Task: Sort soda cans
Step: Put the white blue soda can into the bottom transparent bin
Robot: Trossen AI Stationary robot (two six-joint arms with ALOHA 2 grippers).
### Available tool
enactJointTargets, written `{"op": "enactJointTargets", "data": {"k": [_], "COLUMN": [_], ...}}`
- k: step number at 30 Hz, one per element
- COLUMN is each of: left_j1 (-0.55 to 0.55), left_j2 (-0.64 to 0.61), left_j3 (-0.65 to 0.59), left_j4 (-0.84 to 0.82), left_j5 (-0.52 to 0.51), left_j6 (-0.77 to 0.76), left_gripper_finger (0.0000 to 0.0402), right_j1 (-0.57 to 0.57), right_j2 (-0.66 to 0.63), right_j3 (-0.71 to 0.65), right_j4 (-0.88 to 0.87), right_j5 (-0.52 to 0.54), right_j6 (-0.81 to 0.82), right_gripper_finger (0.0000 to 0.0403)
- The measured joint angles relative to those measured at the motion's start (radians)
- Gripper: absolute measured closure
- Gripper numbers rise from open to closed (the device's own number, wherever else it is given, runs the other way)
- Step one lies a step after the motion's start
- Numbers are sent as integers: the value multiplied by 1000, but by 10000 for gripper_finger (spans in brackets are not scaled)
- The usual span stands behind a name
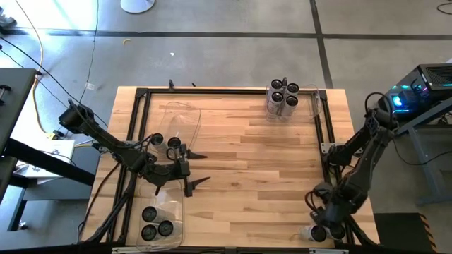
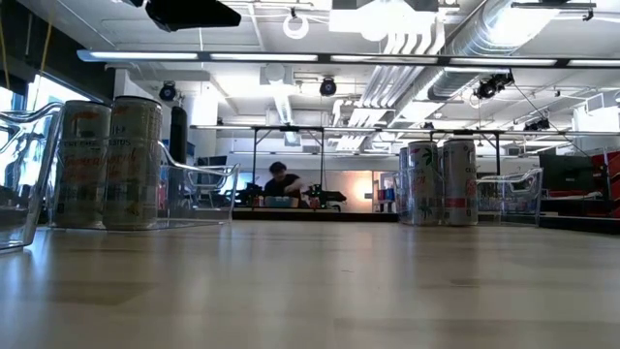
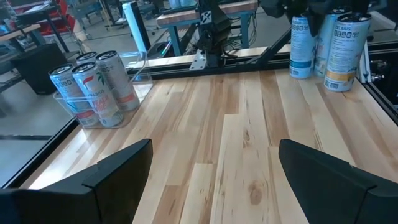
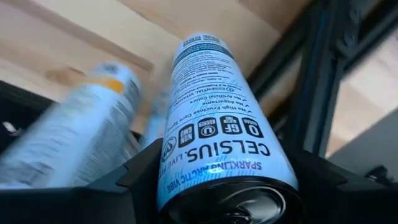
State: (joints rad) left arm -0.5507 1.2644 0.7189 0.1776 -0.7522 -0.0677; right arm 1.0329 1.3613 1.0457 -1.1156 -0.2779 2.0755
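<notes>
My right gripper point(image 1: 321, 229) hangs over the table's near right corner, pointing steeply down, shut on a blue-and-white soda can point(image 4: 214, 124). Two more light cans point(image 3: 345, 43) stand beside it. My left gripper point(image 3: 211, 186) is open over bare wood at the left, with nothing between its fingers. Several cans point(image 1: 282, 99) stand in a clear bin at the far right. Three dark-topped cans point(image 1: 157, 222) stand in a clear bin at the near left. Two cans point(image 1: 164, 142) stand behind my left gripper. My right gripper pinches the can near its top rim point(image 4: 186, 180), one finger point(image 4: 140, 177) on each side of the round wall. The fingers come from above, pointing steeply down. The can runs lengthwise away from the fingers; whether its bottom rests on the table cannot be told.
A black metal frame point(image 1: 226, 90) runs round the wooden table top, and its rail lies close beside the held can point(image 4: 317, 93). A clear bin point(image 1: 180, 123) lies at the left. The middle of the table point(image 1: 261, 162) is bare wood.
</notes>
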Motion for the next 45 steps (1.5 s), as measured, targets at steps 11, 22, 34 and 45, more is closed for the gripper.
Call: {"op": "enactJointTargets", "data": {"k": [11, 22, 34, 45], "left_j1": [0, 0, -58, -80], "left_j2": [0, 0, 0, 0], "left_j3": [0, 0, 0, 0], "left_j4": [-1, -62, -343, -360], "left_j5": [-3, -3, -88, -99], "left_j6": [0, -34, -273, -308], "left_gripper_finger": [58, 58, 58, 58], "right_j1": [-396, -666, -755, -763], "right_j2": [86, 613, 971, 1010], "right_j3": [137, 742, 1284, 1292], "right_j4": [-79, -334, -464, -404], "right_j5": [168, 173, 153, 186], "right_j6": [-567, -1222, -1498, -1535], "right_gripper_finger": [162, 162, 162, 84]}}
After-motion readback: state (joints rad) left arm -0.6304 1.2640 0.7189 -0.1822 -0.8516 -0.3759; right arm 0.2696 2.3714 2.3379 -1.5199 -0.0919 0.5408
